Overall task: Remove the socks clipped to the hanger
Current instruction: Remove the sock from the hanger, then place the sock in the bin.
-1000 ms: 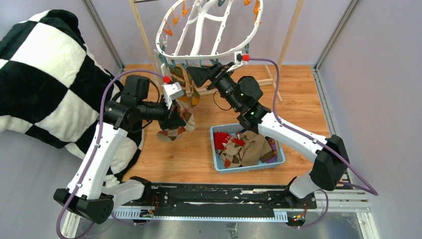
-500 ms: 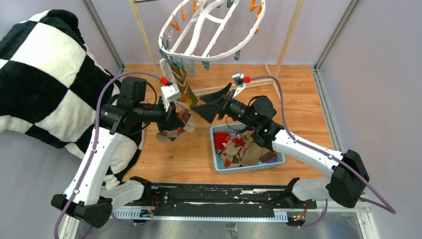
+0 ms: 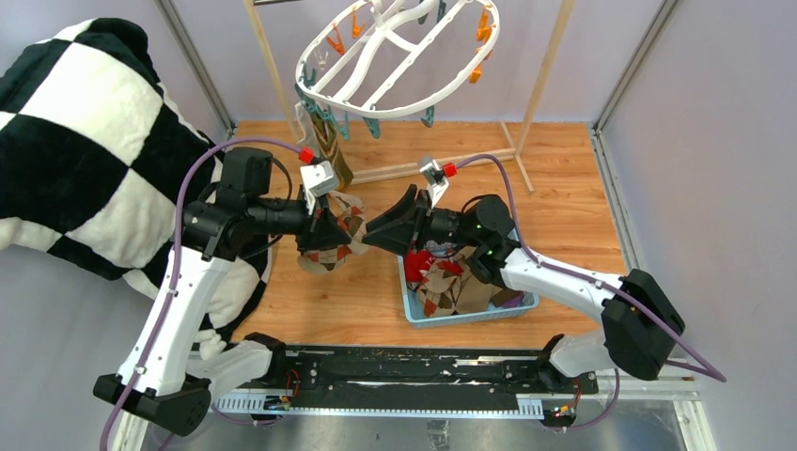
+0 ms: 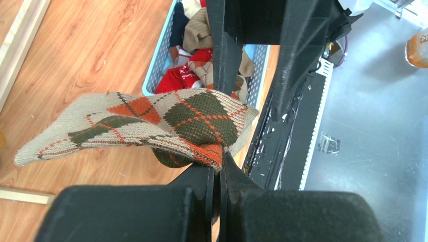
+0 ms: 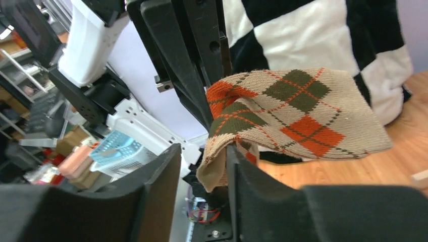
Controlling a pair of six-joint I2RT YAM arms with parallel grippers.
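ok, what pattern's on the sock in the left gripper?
Argyle: beige knit sock with orange and dark green diamonds. Clearest in the left wrist view.

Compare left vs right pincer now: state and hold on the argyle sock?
Left pincer is shut, pinching the argyle sock; right pincer has its jaws apart, the sock's edge hanging between them. Left pincer reaches in from the checked blanket side; right pincer from above the blue basket. Shared: both meet at the same sock, facing each other.
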